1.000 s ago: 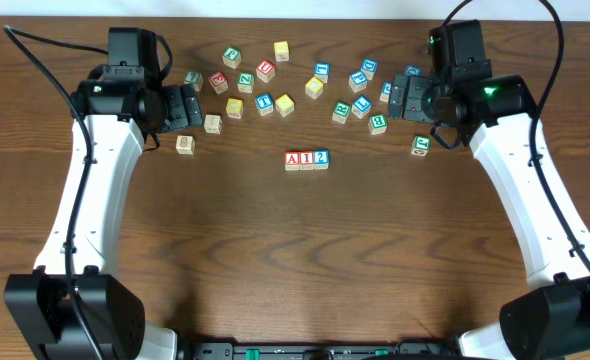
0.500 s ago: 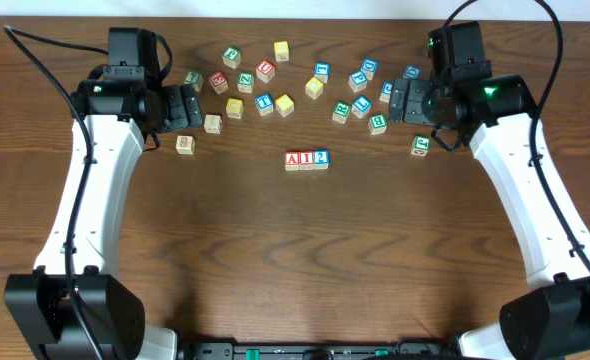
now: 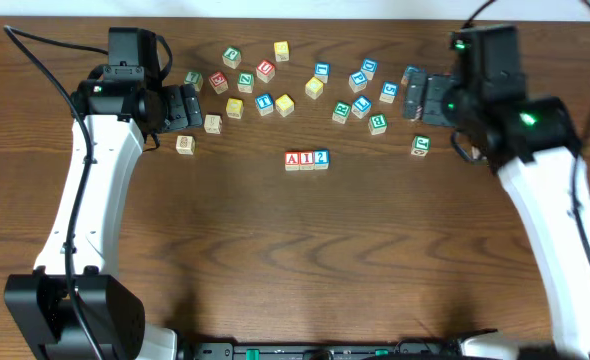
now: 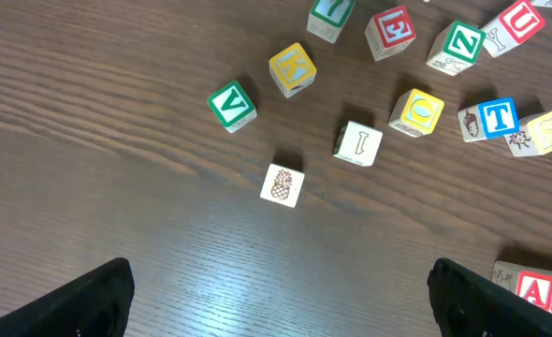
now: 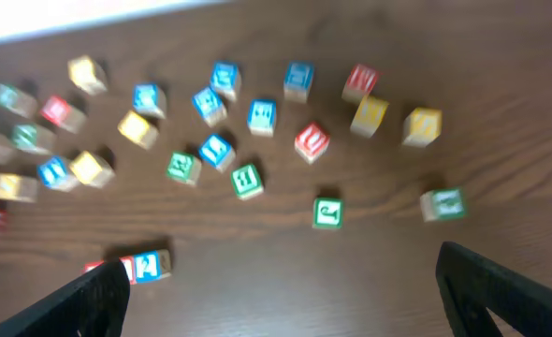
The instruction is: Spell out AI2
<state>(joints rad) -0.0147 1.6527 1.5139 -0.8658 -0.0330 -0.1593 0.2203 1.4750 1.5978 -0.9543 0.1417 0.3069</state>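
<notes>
Three blocks stand side by side in a row at the table's middle: a red A (image 3: pixel 293 160), a red I (image 3: pixel 307 159) and a blue 2 (image 3: pixel 321 158). The 2 block (image 5: pixel 149 266) shows blurred in the right wrist view, the A block (image 4: pixel 541 288) at the left wrist view's right edge. My left gripper (image 3: pixel 185 106) hovers open at the upper left, empty, with its fingertips (image 4: pixel 94 298) over bare wood. Far to the upper right, my right gripper (image 3: pixel 413 97) also stands open and empty.
Loose letter blocks lie scattered along the far side, such as a yellow one (image 3: pixel 234 107), a green one (image 3: pixel 420 146) and a plain pineapple one (image 4: pixel 282 184). The table's far edge (image 3: pixel 295 18) runs just behind them.
My right arm has swung up and to the right, away from the blocks; its wrist view is blurred by motion. The left arm and the A, I, 2 row have not moved.
</notes>
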